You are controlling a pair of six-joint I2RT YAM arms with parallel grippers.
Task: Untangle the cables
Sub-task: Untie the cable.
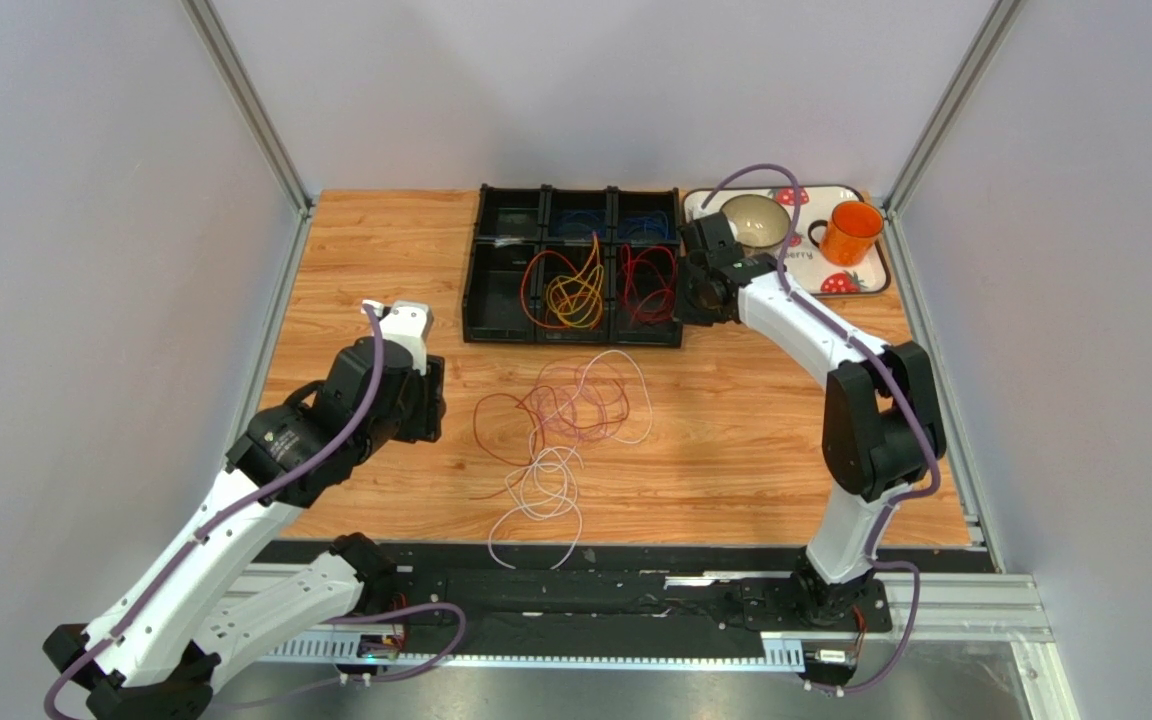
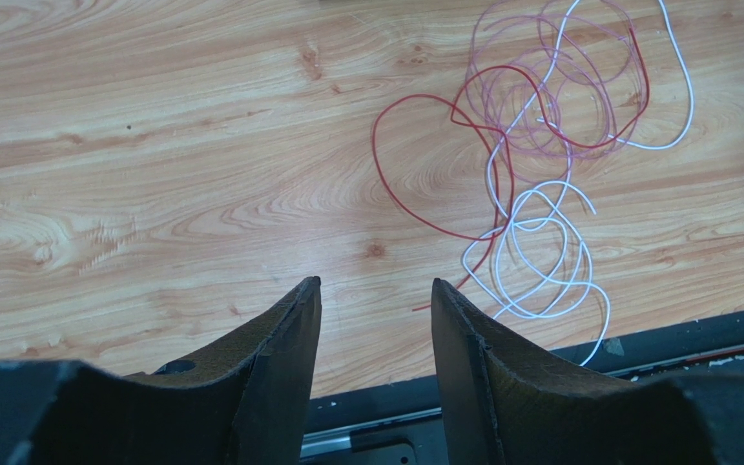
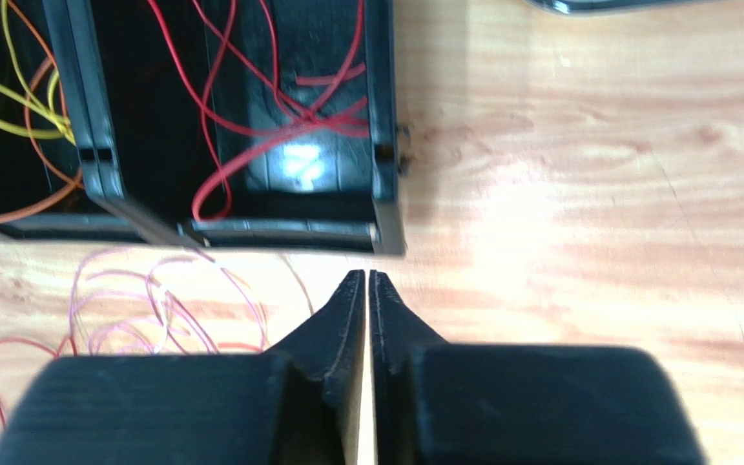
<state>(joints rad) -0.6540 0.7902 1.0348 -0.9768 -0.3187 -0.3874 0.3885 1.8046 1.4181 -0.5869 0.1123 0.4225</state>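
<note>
A tangle of cables (image 1: 560, 428) lies loose on the wooden table in red, pink and white loops. In the left wrist view the red cable (image 2: 424, 165), white cable (image 2: 541, 252) and pink cable (image 2: 560, 87) lie ahead and to the right of my left gripper (image 2: 376, 283), which is open, empty and clear of them. In the overhead view it (image 1: 429, 408) sits left of the tangle. The black divided tray (image 1: 473, 285) holds sorted orange, yellow and red cables (image 3: 279, 107). My right gripper (image 3: 367, 274) is shut on nothing, just off the tray's near right corner (image 3: 383, 145).
A patterned serving tray (image 1: 838, 278) at the back right carries a bowl (image 1: 755, 221) and an orange mug (image 1: 850, 233). A black rail (image 1: 612, 558) runs along the table's near edge. Grey walls close in both sides.
</note>
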